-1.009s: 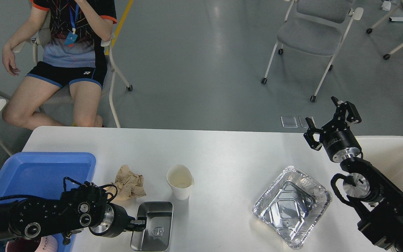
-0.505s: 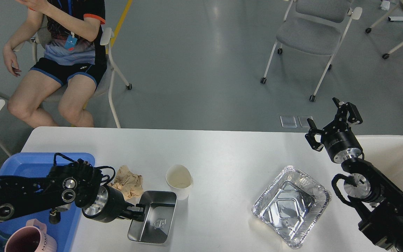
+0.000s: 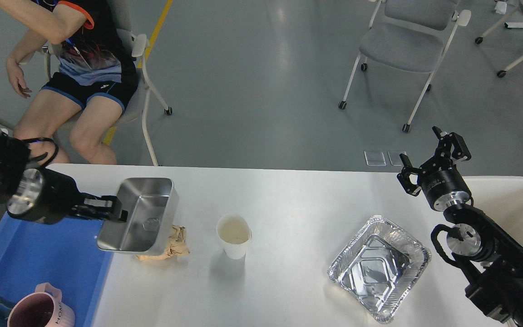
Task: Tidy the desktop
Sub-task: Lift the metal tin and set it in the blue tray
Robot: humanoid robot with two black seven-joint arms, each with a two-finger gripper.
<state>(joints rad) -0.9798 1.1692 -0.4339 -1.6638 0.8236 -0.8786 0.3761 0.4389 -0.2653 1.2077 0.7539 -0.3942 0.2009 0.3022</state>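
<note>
Gripping the rim of a rectangular stainless-steel tin (image 3: 141, 213), the left hand (image 3: 117, 210) holds it above the wide white bench (image 3: 288, 195), over crumpled brown paper (image 3: 170, 243); the right hand (image 3: 431, 156) hangs open.

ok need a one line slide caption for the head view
Left tool lifts a steel tray above the desktop; paper cup and foil pan wait.

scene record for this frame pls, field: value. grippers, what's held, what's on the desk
left gripper: shut on steel tray, lifted above desktop
right gripper: open, empty, raised at right edge
under tray: crumpled brown paper
centre: paper cup, upright
right: foil container, empty
left: blue plastic tray with pink mug
</note>
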